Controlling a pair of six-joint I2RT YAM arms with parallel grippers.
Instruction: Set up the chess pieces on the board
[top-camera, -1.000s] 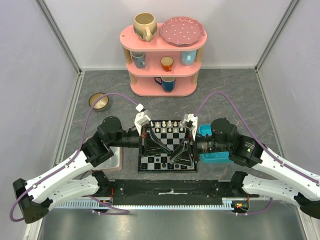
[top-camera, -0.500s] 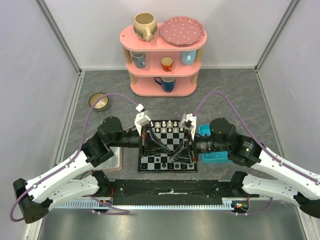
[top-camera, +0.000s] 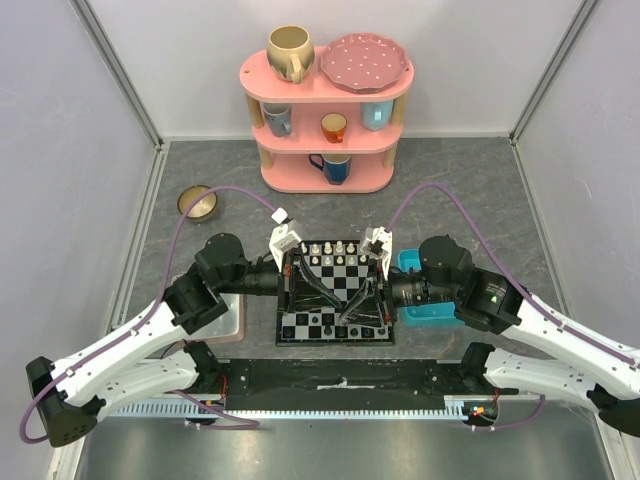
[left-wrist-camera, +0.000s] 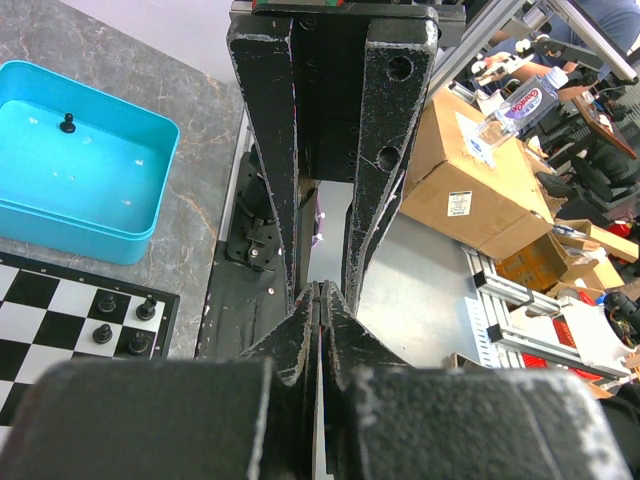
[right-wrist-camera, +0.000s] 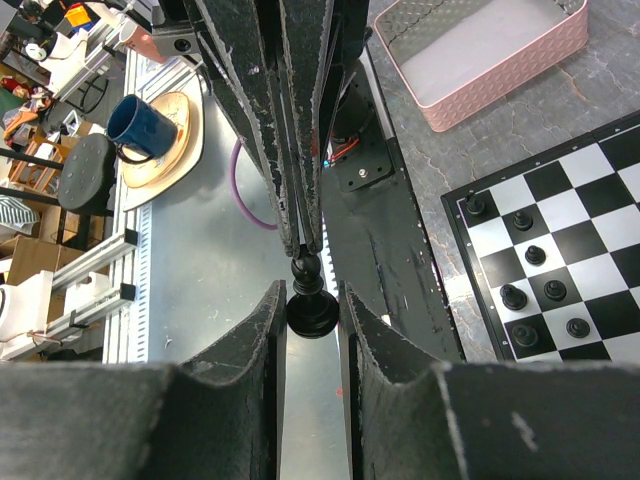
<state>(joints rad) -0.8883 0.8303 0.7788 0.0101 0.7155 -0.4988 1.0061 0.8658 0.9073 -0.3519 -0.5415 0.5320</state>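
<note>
**Right claw gripping a black chess piece**

The right claw (right-wrist-camera: 311, 296) is clasping a black chess piece (right-wrist-camera: 312, 314) by its base, fingers set narrow. The left claw (right-wrist-camera: 300, 236), pinched fully together, is pointing at the piece's top. The board (right-wrist-camera: 585, 190) is lying off to the right claw's side, carrying other black pieces (right-wrist-camera: 536, 255).

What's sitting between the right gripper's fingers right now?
A black chess piece, its base clamped by the right gripper, its top at the left gripper's closed tips. The right wrist view shows it.
</note>
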